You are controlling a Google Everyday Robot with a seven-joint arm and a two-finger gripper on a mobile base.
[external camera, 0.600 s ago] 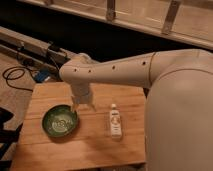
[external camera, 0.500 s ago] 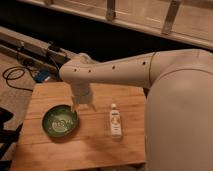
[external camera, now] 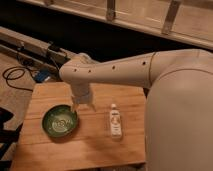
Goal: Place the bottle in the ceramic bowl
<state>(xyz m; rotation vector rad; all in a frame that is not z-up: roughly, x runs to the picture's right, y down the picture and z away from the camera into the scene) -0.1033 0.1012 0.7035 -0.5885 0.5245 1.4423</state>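
The bottle [external camera: 115, 121] lies flat on the wooden table [external camera: 90, 145], cap toward the far side, right of centre. The dark green ceramic bowl [external camera: 60, 121] sits on the table's left part with a pale swirl inside. My gripper [external camera: 83, 103] hangs from the white arm [external camera: 125, 72] above the table, between the bowl and the bottle, close to the bowl's right rim. It holds nothing that I can see.
A black cable [external camera: 12, 77] loops on the floor at the left. A grey rail with a blue part [external camera: 42, 75] runs behind the table. My white body [external camera: 180, 120] fills the right side. The table's front edge is near the bottom.
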